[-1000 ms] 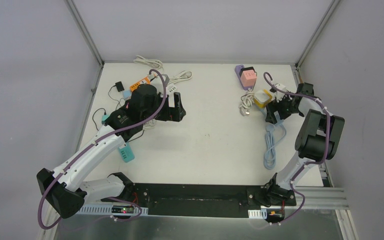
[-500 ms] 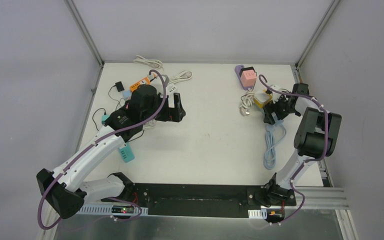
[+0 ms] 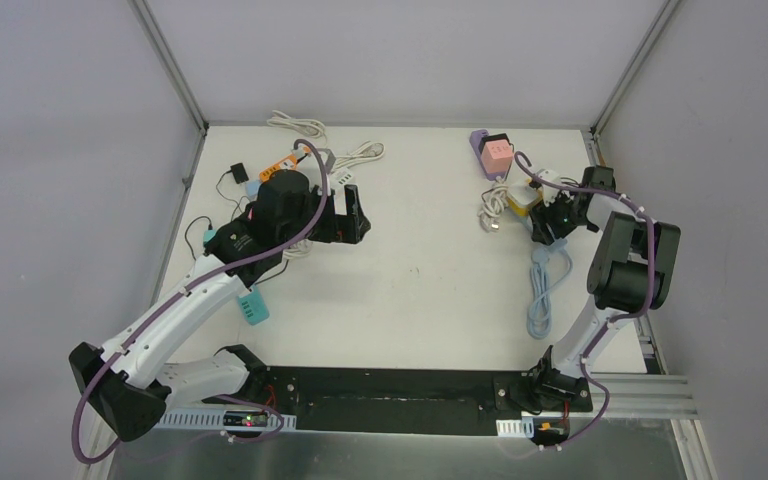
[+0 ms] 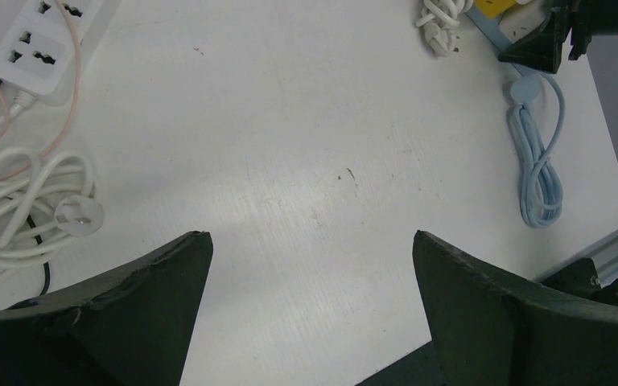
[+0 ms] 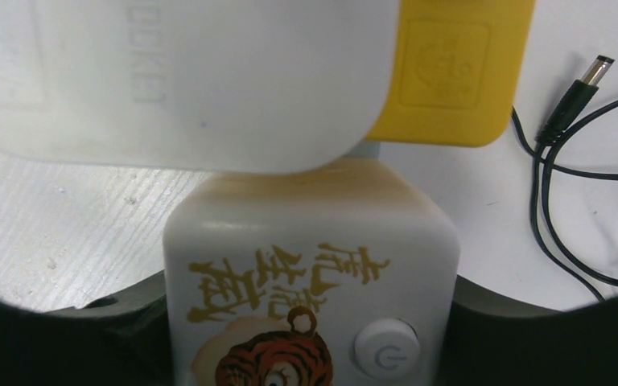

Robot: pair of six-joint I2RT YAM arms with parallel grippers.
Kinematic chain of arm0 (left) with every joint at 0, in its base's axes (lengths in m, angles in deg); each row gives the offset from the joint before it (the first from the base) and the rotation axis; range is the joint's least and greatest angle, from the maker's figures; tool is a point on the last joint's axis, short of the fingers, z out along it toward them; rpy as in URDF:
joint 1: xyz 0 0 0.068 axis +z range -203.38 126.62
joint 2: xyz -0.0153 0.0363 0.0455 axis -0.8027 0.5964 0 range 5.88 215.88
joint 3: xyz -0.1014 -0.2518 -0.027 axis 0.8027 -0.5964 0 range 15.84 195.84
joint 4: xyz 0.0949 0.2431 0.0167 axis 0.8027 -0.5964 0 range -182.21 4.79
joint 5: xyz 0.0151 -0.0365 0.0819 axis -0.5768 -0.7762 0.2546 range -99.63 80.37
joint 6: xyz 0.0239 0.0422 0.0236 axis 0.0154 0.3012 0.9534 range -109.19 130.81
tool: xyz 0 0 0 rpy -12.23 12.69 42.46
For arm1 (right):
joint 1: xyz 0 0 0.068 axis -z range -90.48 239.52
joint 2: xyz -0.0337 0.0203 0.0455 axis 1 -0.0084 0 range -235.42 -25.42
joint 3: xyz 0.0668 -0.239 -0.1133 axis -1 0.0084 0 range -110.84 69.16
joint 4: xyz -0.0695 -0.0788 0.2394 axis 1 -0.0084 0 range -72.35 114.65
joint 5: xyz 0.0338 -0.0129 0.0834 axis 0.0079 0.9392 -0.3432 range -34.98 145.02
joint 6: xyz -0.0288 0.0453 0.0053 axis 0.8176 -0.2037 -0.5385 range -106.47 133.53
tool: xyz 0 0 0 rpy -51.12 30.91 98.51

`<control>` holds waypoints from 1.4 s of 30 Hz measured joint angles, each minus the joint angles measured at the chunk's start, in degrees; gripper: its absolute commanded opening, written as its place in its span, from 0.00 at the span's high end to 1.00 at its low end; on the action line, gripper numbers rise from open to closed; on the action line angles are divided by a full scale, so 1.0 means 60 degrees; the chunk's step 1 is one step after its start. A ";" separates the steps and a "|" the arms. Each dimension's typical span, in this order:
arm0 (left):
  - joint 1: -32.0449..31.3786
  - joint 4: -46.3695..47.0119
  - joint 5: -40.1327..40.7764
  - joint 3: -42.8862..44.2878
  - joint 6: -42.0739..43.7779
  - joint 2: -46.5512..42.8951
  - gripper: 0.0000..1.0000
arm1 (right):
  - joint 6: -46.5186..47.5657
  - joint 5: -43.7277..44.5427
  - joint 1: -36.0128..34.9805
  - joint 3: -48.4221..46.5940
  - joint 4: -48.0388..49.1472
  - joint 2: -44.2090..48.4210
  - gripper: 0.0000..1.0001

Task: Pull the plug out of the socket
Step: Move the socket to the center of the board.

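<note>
Socket cube (image 5: pixel 314 305), white, tiger print, round button, at far right of table (image 3: pixel 410 270); sits between fingers of right gripper (image 3: pixel 550 222); fingers close beside its flanks, cannot tell whether squeezing; separate white-and-yellow socket cube beside it, both on light blue strip; left gripper (image 4: pixel 310 241) spread wide, empty, well apart; tiger cube likely light, rigid, smooth plastic, pins tight; take by flat sides, pull straight, strip braced.
</note>
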 measured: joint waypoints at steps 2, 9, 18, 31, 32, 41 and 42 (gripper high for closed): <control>0.0000 0.0025 0.0000 -0.0025 -0.0022 -0.0044 0.01 | 0.0033 0.0000 0.0000 0.0025 0.0018 0.0018 0.77; 0.0000 0.0058 -0.0018 -0.0193 -0.0204 -0.0208 0.03 | 0.0273 -0.0091 -0.0029 0.0324 0.0036 0.0277 1.00; 0.0000 0.0317 -0.0576 -0.0688 -0.0182 -0.0528 0.05 | 0.1759 -0.0750 -0.0812 0.0951 -0.1971 0.1118 1.00; 0.0000 0.2499 -0.1781 -0.3708 -0.0058 -0.2626 0.06 | 0.1333 -0.0539 -0.6342 0.2473 -0.1832 0.2849 1.00; 0.0000 0.2670 -0.1858 -0.3945 -0.0051 -0.2761 0.06 | 0.1220 -0.0539 -0.6553 0.2473 -0.1785 0.2830 1.00; 0.0000 0.3738 -0.2350 -0.5370 0.0033 -0.3920 0.07 | 0.0423 0.0047 -0.7981 0.2459 -0.1129 0.2375 0.38; 0.0000 0.3818 -0.2371 -0.5442 0.0055 -0.3978 0.07 | 0.0357 0.0080 -0.8080 0.2386 -0.1162 0.2266 0.31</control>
